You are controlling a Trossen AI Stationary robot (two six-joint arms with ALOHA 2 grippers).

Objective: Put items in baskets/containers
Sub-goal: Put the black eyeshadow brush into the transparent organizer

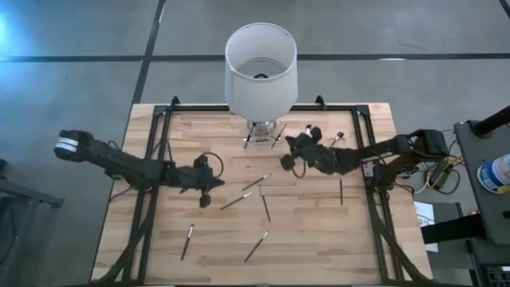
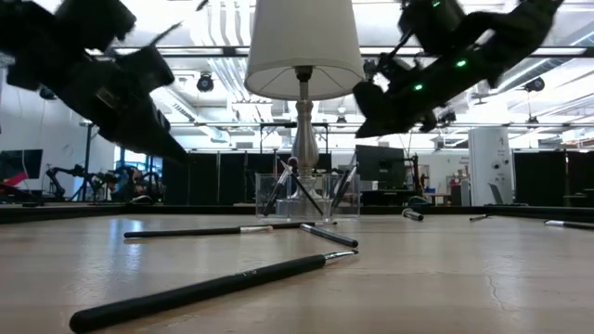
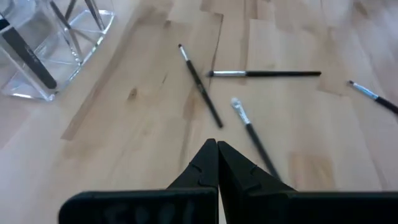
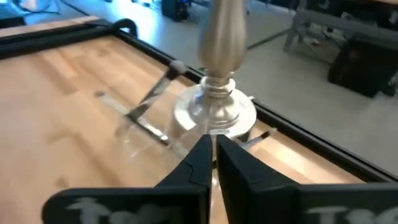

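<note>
Several thin dark brushes lie flat on the wooden table, among them three near the middle and two toward the near edge. A small clear container stands at the far middle with a few brushes leaning inside it. My left gripper is shut and empty, above the table left of the middle brushes. My right gripper is shut and empty, raised just right of the container.
A lamp with a big white shade stands on a silvery base right behind the container. Two more brushes lie at the right. A black frame runs along the table's sides.
</note>
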